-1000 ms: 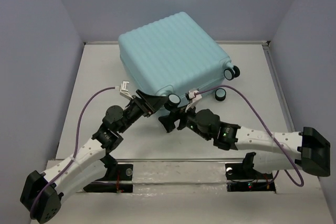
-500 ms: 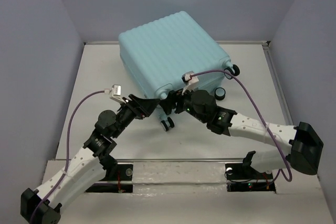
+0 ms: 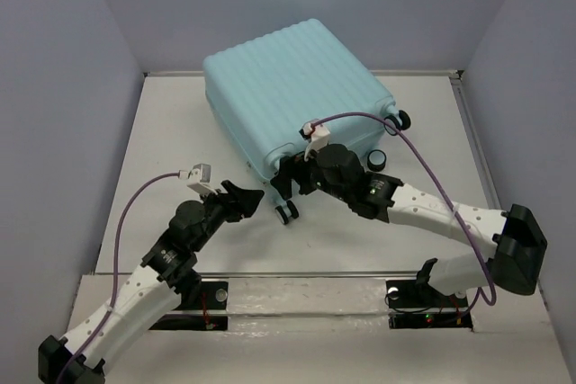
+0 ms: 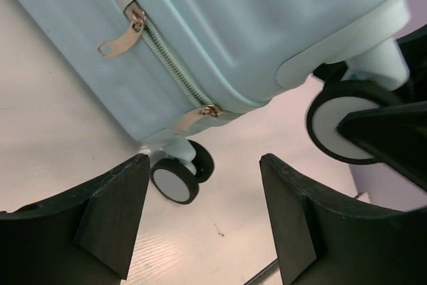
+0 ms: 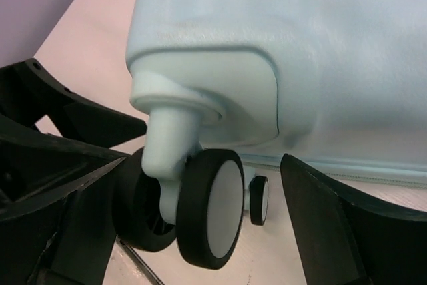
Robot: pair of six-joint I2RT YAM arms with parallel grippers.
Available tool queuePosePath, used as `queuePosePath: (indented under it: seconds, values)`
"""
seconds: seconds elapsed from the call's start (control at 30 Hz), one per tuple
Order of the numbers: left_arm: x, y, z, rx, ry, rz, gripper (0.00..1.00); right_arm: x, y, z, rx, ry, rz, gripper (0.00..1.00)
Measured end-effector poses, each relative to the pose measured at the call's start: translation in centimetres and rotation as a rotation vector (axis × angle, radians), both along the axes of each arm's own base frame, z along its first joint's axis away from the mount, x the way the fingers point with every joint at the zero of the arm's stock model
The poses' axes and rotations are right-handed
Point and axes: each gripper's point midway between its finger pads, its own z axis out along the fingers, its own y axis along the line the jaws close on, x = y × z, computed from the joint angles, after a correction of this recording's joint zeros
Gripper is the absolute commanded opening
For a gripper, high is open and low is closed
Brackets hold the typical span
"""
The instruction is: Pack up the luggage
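Mint suitcase (image 3: 292, 92) lay shut on worktop (image 3: 162, 141), top view. Left wrist: zipper (image 4: 170, 65) closed; left end effector (image 4: 200, 221) open, empty. Right wrist: right end effector (image 5: 200, 225) open astride caster (image 5: 210, 208), ungripped. Step undecidable; packed or awaiting opening.

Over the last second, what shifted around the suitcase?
The left gripper pulled back from the suitcase toward its base, open and empty. The right gripper advanced to the near corner wheel, jaws open around it, not closed. The suitcase itself stayed put, zipped shut.
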Motion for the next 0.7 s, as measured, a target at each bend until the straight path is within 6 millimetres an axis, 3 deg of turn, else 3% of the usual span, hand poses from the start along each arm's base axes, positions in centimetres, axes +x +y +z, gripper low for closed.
queuePosePath:
  seconds: [0.1, 0.23, 0.33, 0.43, 0.47, 0.53, 0.7]
  values:
    - [0.3, -0.1, -1.4, 0.059, 0.026, -0.010, 0.72, 0.5, 0.5, 0.8, -0.058, 0.008, 0.008, 0.88]
    - [0.6, -0.3, -3.0, 0.123, 0.053, -0.025, 0.60, 0.7, 0.2, 0.7, -0.132, 0.020, 0.004, 0.75]
    - [1.0, -0.6, -3.6, 0.161, 0.052, -0.038, 0.59, 0.8, 0.3, 0.6, -0.183, 0.033, 0.014, 0.73]
    - [1.6, -1.0, -3.6, 0.187, 0.039, -0.048, 0.58, 0.8, 0.6, 0.2, -0.237, 0.046, 0.031, 0.55]
    - [1.7, -1.1, -3.6, 0.190, 0.032, -0.050, 0.58, 0.8, 0.8, 0.0, -0.244, 0.050, 0.036, 0.39]
    - [2.0, -1.2, -3.6, 0.203, 0.017, -0.056, 0.58, 1.0, 1.0, 0.4, -0.236, 0.048, 0.033, 0.20]
    - [2.5, -1.8, -3.1, 0.218, -0.035, -0.082, 0.58, 1.2, 0.8, 1.0, -0.236, 0.043, 0.009, 0.07]
